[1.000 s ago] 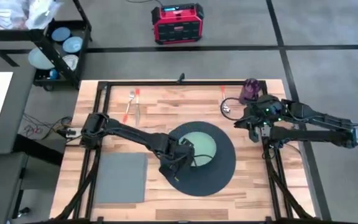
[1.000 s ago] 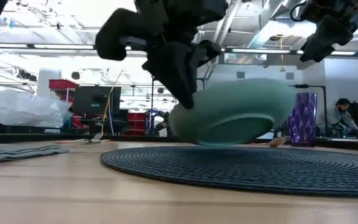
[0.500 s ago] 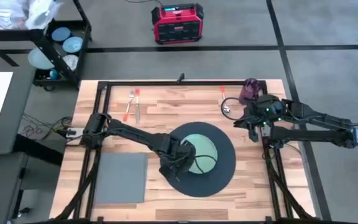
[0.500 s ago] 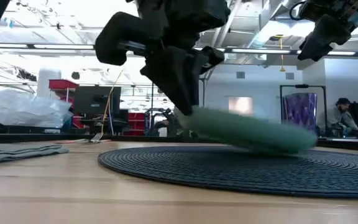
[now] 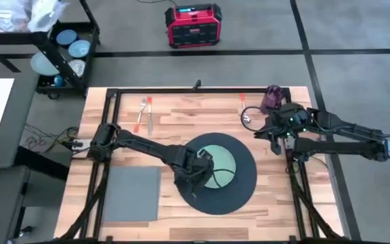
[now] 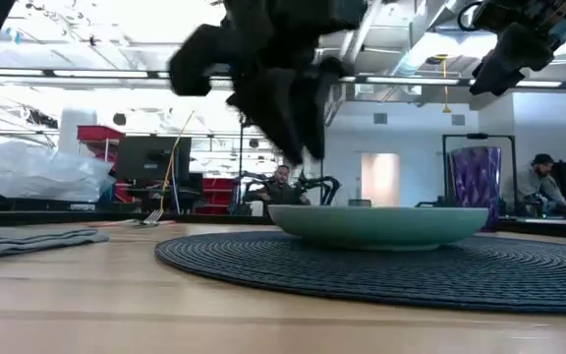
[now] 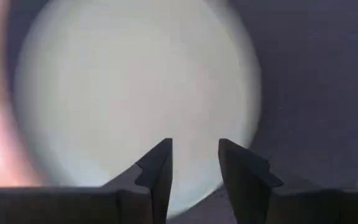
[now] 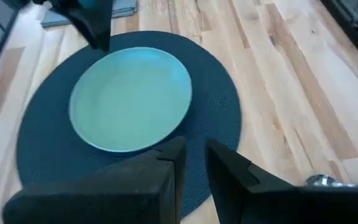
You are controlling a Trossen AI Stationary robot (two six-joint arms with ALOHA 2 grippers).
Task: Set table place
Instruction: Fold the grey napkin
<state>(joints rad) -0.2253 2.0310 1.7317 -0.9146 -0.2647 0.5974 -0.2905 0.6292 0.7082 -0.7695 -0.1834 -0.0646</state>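
**Plate flat on the mat, left tool just above it**

At the left end of the worktop [image 5: 181, 112] a grey napkin [image 5: 131, 193] lies flat by the near edge, well apart from everything else. Farther back, near the far rail, the orange-handled fork [image 5: 141, 112] and knife [image 5: 150, 120] lie side by side, almost touching.

The left arm reaches from its base at the left edge across to the middle. Its tool [image 5: 196, 173] hangs over the left rim of the pale green plate [image 5: 221, 167], and from table height it is clear of the plate, a little above it, with nothing between its fingers [image 7: 158, 177]. The wrist camera shows a narrow gap between the two tips, so the tool is slightly parted and empty.

The plate sits level on the dark round mat [image 5: 246, 186], roughly at the mat's centre, with mat showing all round it.

Behind the mat's right part, near the far rail, a spoon [image 5: 246, 116] lies on the wood with its orange handle pointing to the rail. Just beside it stands the purple cup [image 5: 272, 98], upright, at the far right corner.

The right arm waits over the right side of the worktop, its tool [image 5: 278, 139] raised off the wood next to the spoon and cup. Its fingers [image 8: 166, 163] stand a small way apart and hold nothing.
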